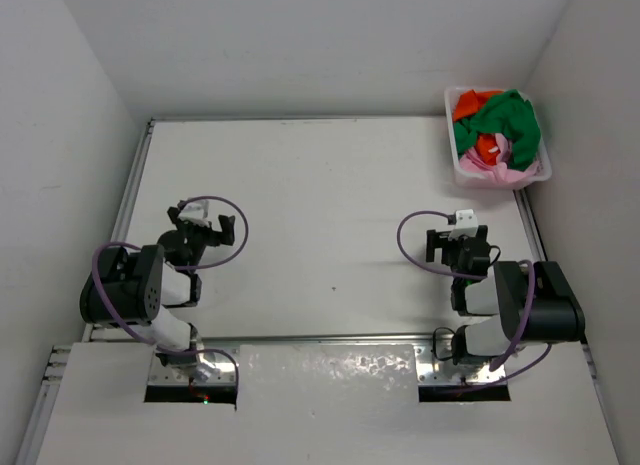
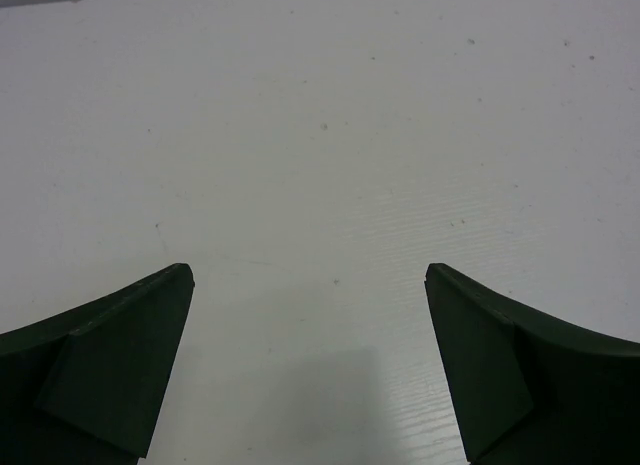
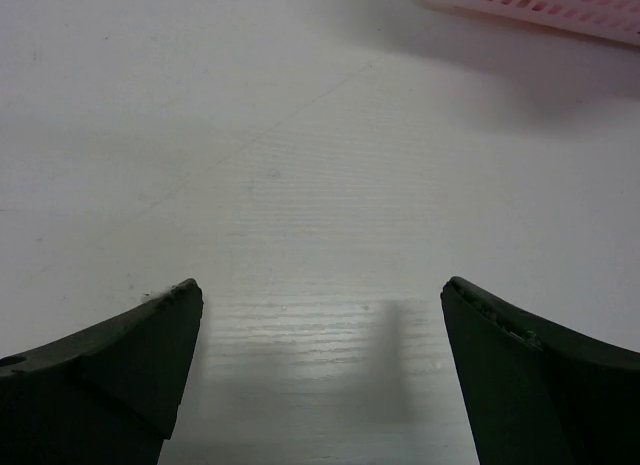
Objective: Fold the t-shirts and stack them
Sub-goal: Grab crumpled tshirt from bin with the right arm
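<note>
Basket (image 1: 448,110) sits at far right corner of counter (image 1: 320,185), holding all three shirts bunched and unfolded: green t-shirt (image 1: 503,120) on top, orange t-shirt (image 1: 466,107) beneath, pink t-shirt (image 1: 495,171) lowest. Left gripper (image 1: 205,228) and right gripper (image 1: 457,241) hover low over counter, jaws apart, empty; probably parked so the middle serves for folding.

White tabletop (image 1: 330,195), plain white walls (image 1: 300,45) on three sides

Pink t-shirt (image 1: 518,169) mostly beneath green t-shirt (image 1: 508,120)
</note>
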Robot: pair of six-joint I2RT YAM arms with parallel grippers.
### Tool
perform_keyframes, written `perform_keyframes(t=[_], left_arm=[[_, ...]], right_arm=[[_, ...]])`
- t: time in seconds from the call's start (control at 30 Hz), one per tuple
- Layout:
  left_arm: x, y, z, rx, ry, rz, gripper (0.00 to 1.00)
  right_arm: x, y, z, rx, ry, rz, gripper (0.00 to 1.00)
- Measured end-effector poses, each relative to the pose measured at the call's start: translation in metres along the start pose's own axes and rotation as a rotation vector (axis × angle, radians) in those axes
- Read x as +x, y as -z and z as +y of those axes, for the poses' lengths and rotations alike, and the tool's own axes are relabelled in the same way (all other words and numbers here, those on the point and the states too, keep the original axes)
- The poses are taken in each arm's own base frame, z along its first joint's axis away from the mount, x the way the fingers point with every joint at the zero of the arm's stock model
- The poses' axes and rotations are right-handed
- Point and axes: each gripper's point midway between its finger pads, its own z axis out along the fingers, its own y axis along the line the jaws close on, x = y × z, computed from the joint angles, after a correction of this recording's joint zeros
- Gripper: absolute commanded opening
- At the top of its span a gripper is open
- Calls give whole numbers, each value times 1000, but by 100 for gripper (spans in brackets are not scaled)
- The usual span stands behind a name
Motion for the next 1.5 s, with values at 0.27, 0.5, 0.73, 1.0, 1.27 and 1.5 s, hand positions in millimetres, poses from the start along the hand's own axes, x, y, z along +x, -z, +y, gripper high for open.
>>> perform_keyframes(t=[0.27, 0.5, 0.73, 1.0, 1.27, 1.5], left_arm=[[-3, -4, 2, -11, 16, 5, 100], [-68, -146, 82, -42, 88, 352, 82], [-159, -158, 94, 0, -52, 459, 85], [-144, -148, 28, 169, -231, 572, 85], [-104, -152, 20, 191, -205, 686, 84], [-109, -155, 9, 181, -237, 698, 85]], right_arm=[[-62, -9, 2, -45, -38, -72, 99], [-293, -45, -7, -153, -109, -334, 71], [-434, -142, -50, -47, -138, -281, 42], [-314, -239, -136, 227, -386, -10, 55], [-191, -305, -204, 447, -489, 82, 54], [-170, -334, -216, 523, -528, -15, 28]])
